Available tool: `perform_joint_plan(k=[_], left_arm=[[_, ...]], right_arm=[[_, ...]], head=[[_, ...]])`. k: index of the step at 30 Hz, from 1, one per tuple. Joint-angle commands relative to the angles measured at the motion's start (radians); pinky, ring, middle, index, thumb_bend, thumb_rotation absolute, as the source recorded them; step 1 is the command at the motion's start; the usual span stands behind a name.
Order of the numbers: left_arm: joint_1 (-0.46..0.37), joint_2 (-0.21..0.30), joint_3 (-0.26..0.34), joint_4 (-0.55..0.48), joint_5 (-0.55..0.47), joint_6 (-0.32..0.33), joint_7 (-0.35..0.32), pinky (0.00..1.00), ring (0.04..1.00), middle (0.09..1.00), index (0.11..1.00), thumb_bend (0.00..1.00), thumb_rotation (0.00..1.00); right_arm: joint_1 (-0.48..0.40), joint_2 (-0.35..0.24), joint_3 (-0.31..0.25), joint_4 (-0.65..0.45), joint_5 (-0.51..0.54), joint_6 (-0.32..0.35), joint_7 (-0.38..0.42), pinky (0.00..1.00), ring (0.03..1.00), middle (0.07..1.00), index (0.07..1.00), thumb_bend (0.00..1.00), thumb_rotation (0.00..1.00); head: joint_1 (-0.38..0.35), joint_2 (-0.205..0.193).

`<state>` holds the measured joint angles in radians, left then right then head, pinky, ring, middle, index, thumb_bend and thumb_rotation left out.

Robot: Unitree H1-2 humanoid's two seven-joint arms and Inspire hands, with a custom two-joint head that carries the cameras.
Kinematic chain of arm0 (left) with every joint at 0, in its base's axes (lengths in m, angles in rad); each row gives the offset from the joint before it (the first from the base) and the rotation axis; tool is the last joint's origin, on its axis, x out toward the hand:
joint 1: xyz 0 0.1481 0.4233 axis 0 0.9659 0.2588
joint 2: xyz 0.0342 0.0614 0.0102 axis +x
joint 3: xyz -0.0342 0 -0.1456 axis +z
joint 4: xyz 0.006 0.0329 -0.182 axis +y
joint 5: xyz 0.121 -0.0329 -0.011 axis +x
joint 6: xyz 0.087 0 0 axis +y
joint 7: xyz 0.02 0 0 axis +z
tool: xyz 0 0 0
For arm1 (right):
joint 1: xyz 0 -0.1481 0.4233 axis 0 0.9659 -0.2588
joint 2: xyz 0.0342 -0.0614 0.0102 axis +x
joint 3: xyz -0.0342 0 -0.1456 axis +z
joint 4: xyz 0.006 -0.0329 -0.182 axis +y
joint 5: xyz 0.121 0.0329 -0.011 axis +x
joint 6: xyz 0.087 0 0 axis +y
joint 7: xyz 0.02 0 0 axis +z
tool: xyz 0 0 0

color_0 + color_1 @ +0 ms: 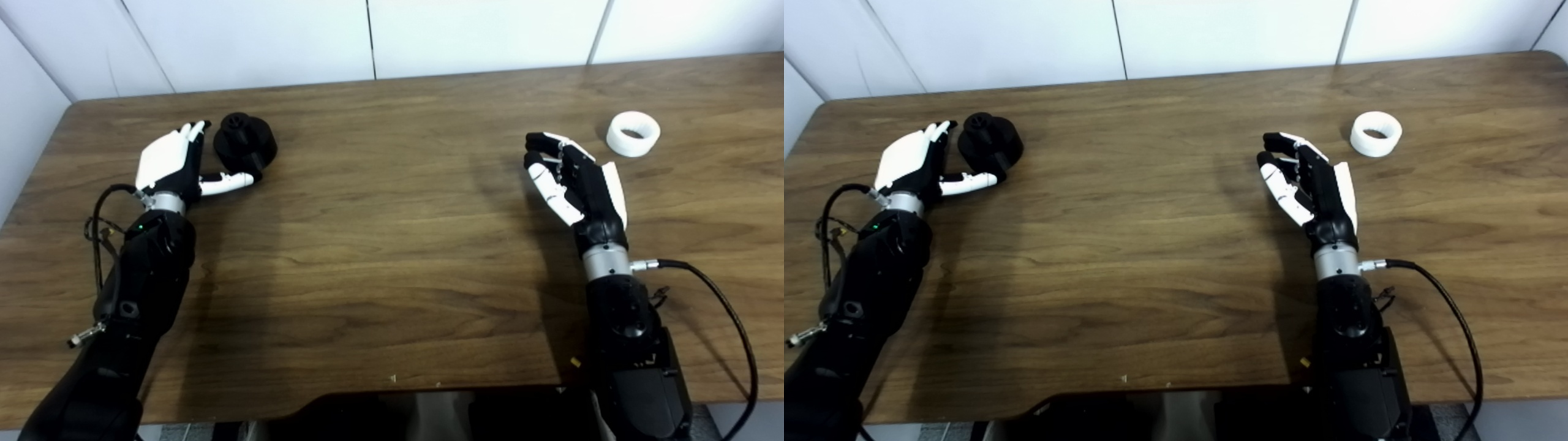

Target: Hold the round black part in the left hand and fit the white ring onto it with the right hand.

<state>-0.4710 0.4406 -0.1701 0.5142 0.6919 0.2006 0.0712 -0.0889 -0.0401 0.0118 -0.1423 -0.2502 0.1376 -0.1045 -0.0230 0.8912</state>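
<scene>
The round black part (245,143), a matte squat cylinder with a smaller knob on top, stands on the wooden table (392,245) in the upper left of the frame. The left hand (171,162), with a glossy white back and black palm, is spread open around its left side; the thumb reaches under the part's lower edge, but whether it touches is unclear. The white ring (633,133), short and thick-walled, lies flat in the upper right. The right hand (576,180) hovers near it, lower left, fingers loosely curled and holding nothing.
</scene>
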Motion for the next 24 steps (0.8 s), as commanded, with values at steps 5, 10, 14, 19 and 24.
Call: perform_joint_plan(k=[5, 10, 14, 19, 24], left_arm=[[-0.069, 0.005, 0.001, 0.024, -0.014, -0.017, 0.042, 1.00, 1.000, 1.000, 0.945, 1.00, 0.62], [-0.073, 0.001, -0.002, 0.020, -0.027, -0.013, 0.043, 1.00, 1.000, 1.000, 0.941, 1.00, 0.61], [-0.075, -0.002, -0.003, 0.022, -0.031, -0.013, 0.045, 1.00, 1.000, 1.000, 0.934, 1.00, 0.60], [-0.082, -0.009, 0.003, 0.033, -0.052, -0.019, 0.045, 1.00, 1.000, 1.000, 0.926, 1.00, 0.59], [-0.089, -0.012, -0.006, 0.035, -0.051, -0.015, 0.043, 1.00, 1.000, 1.000, 0.929, 1.00, 0.60]], right_arm=[[-0.020, 0.004, -0.001, -0.040, 0.002, -0.020, -0.004, 0.67, 0.690, 0.752, 0.734, 0.46, 0.59], [-0.020, 0.006, 0.000, -0.033, -0.003, -0.024, -0.008, 0.67, 0.688, 0.750, 0.736, 0.46, 0.59], [-0.019, 0.007, 0.001, -0.032, -0.002, -0.027, -0.009, 0.67, 0.688, 0.748, 0.735, 0.45, 0.59], [-0.017, 0.009, -0.002, -0.035, 0.002, -0.027, -0.009, 0.67, 0.686, 0.750, 0.733, 0.46, 0.59], [-0.016, 0.006, 0.000, -0.038, -0.006, -0.024, -0.009, 0.67, 0.689, 0.754, 0.735, 0.47, 0.60]], head=[[0.000, -0.002], [0.000, -0.003], [-0.003, -0.003], [-0.004, -0.003], [-0.006, -0.004]])
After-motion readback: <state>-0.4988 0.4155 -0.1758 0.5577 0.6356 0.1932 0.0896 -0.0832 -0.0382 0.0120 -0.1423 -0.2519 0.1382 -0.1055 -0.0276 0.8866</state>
